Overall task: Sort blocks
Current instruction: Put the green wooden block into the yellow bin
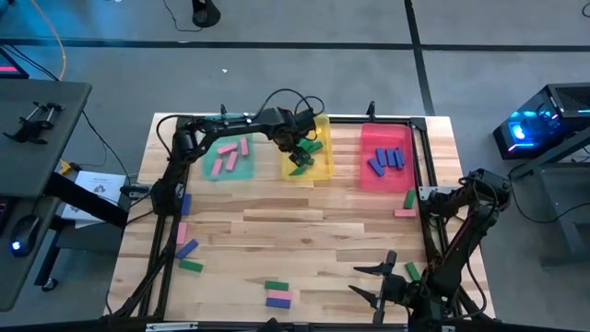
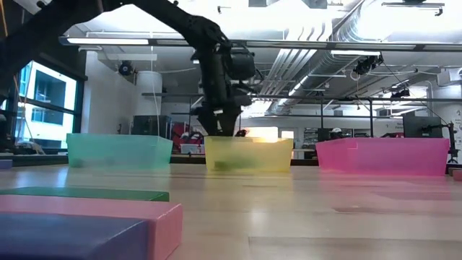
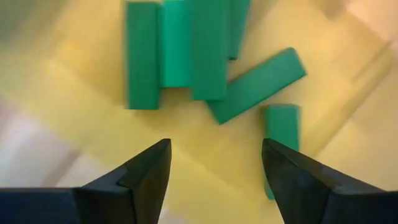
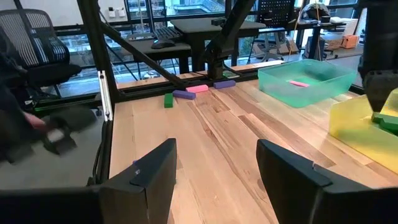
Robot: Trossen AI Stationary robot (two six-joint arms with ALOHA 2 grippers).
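The left gripper [image 1: 300,159] hung over the yellow tray [image 1: 323,171], its fingers apart and holding nothing. Green blocks [image 3: 186,53] lay in that tray below. The right gripper [image 1: 371,283] waited near the table's front edge, fingers apart.

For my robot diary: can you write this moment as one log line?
left gripper: open over yellow tray, green blocks inside | right gripper: open, waiting near table edge
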